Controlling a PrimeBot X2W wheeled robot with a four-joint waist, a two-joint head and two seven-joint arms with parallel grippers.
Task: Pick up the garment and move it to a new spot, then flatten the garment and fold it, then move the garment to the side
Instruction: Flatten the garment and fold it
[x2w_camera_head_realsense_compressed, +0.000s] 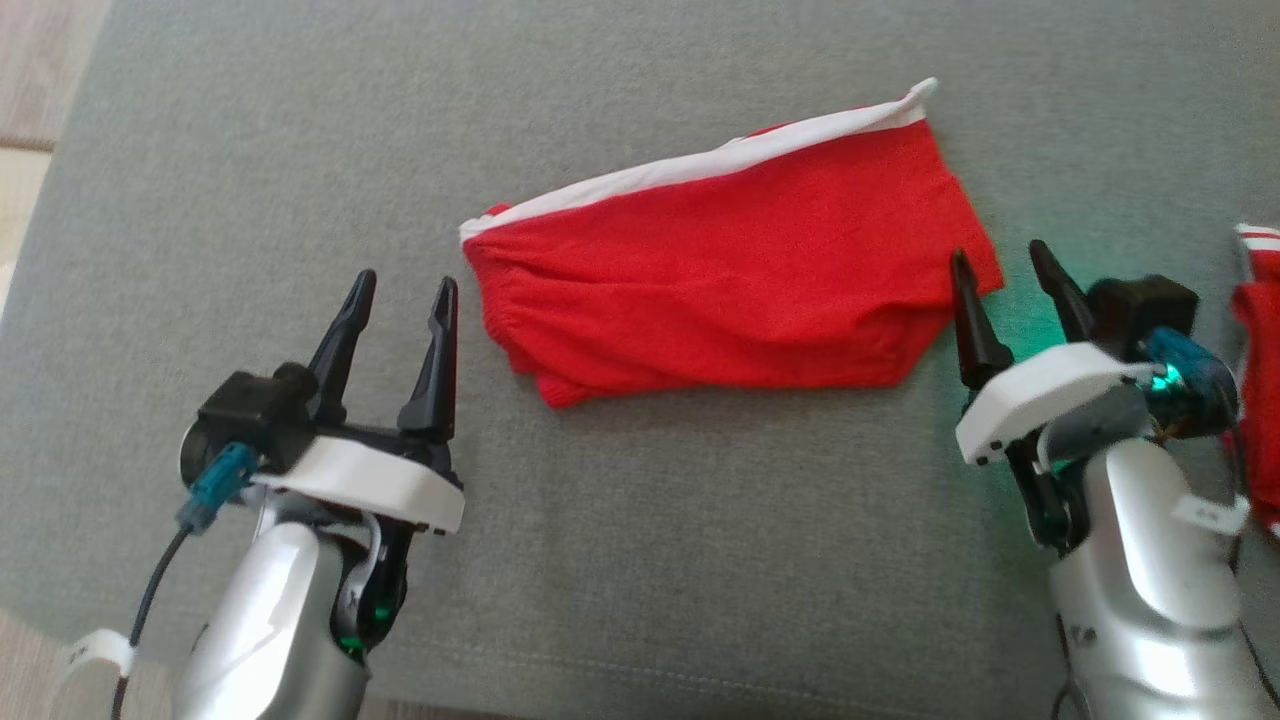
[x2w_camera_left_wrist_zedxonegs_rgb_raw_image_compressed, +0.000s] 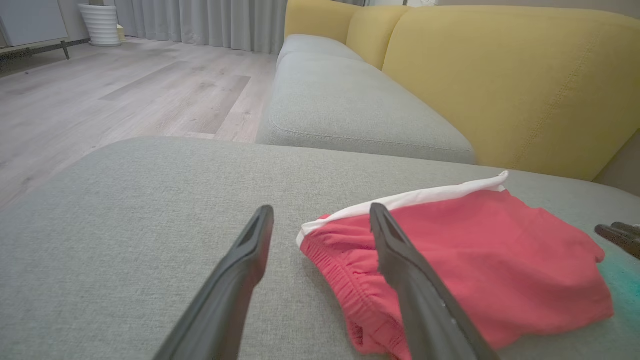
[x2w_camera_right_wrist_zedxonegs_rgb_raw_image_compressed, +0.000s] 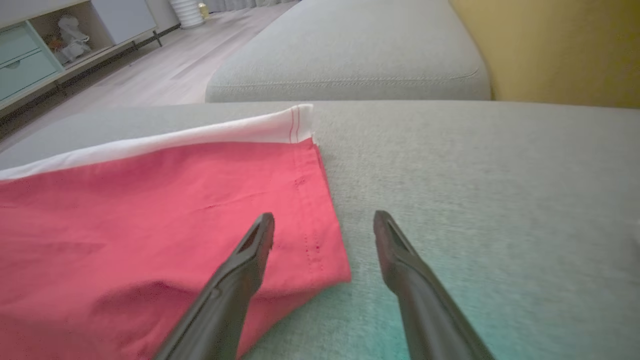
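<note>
The red garment (x2w_camera_head_realsense_compressed: 730, 270) lay on the sofa cushion (x2w_camera_head_realsense_compressed: 640, 560) between the left gripper (x2w_camera_head_realsense_compressed: 406, 282) and right gripper (x2w_camera_head_realsense_compressed: 1001, 254), maybe already folded. Their fingers (x2w_camera_head_realsense_compressed: 435, 370) stood wide, empty. Each should pinch all layers together.

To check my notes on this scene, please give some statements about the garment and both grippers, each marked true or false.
The red garment lies on the grey cushion. True.
The left gripper holds the garment. False: its jaws stand open beside it, empty.
The garment has a white band along one edge. True.
The right gripper is shut. False: its jaws stand open at the garment's corner.
</note>
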